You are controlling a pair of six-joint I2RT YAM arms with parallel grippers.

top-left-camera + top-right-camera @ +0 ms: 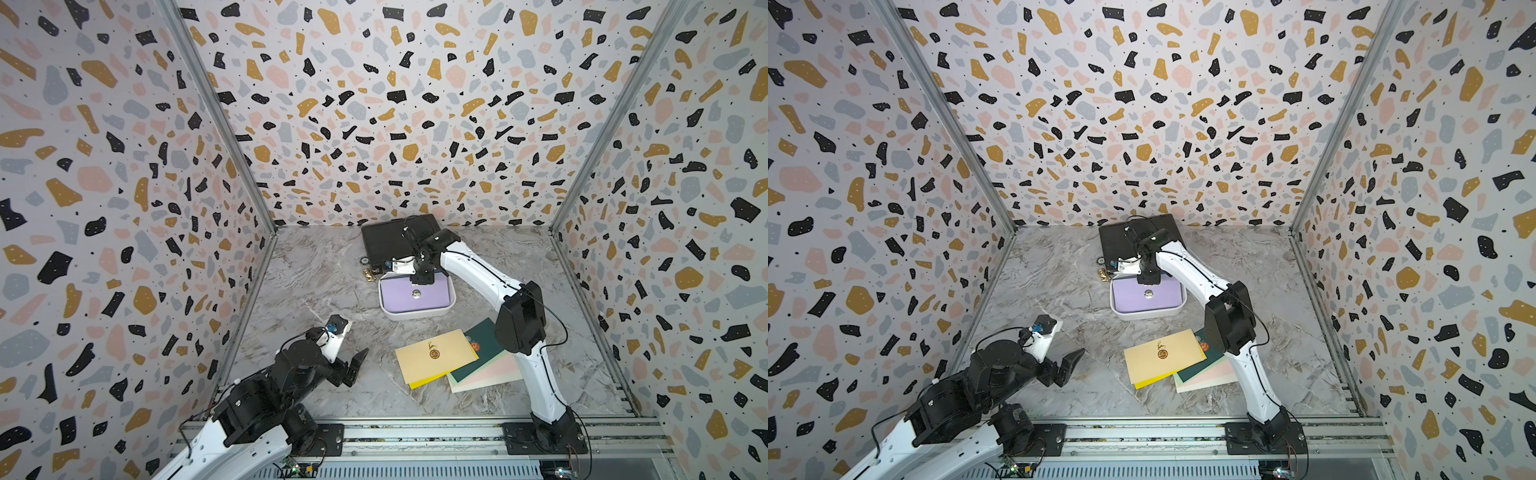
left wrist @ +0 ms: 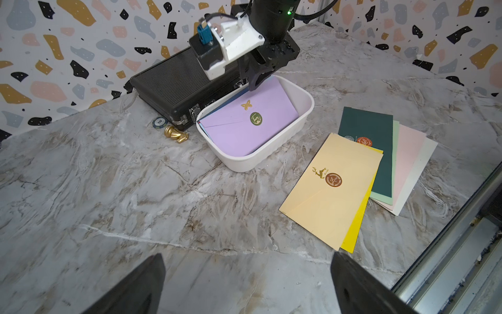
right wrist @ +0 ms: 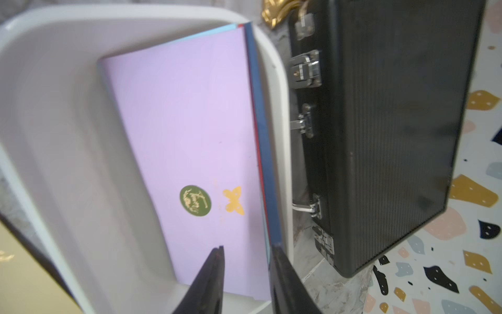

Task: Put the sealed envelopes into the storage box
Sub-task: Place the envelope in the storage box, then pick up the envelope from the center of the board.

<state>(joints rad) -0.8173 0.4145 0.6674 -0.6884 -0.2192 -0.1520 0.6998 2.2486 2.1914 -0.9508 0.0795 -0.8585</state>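
The storage box [image 1: 415, 314] [image 1: 1148, 314] is a white tub standing in front of the briefcase. A lilac sealed envelope [image 1: 397, 293] [image 2: 239, 130] [image 3: 184, 122] lies in it on top, over blue and red edges, slanted up toward the briefcase side. My right gripper [image 1: 422, 280] [image 2: 255, 84] [image 3: 247, 248] hangs over that raised end, open a little, with nothing pinched. More sealed envelopes lie fanned on the table: cream [image 1: 432, 357] [image 2: 334, 195] on top, then yellow, dark green [image 2: 372, 163], pale green, pink. My left gripper [image 1: 353, 368] [image 2: 247, 255] hovers wide open at the front left, empty.
A black briefcase [image 1: 390, 241] with metal latches lies against the back wall, touching the box. A poker chip [image 2: 159, 121] and a gold chess knight [image 2: 176, 134] sit to its left. A metal rail [image 1: 415, 436] runs along the front edge. Patterned walls close three sides.
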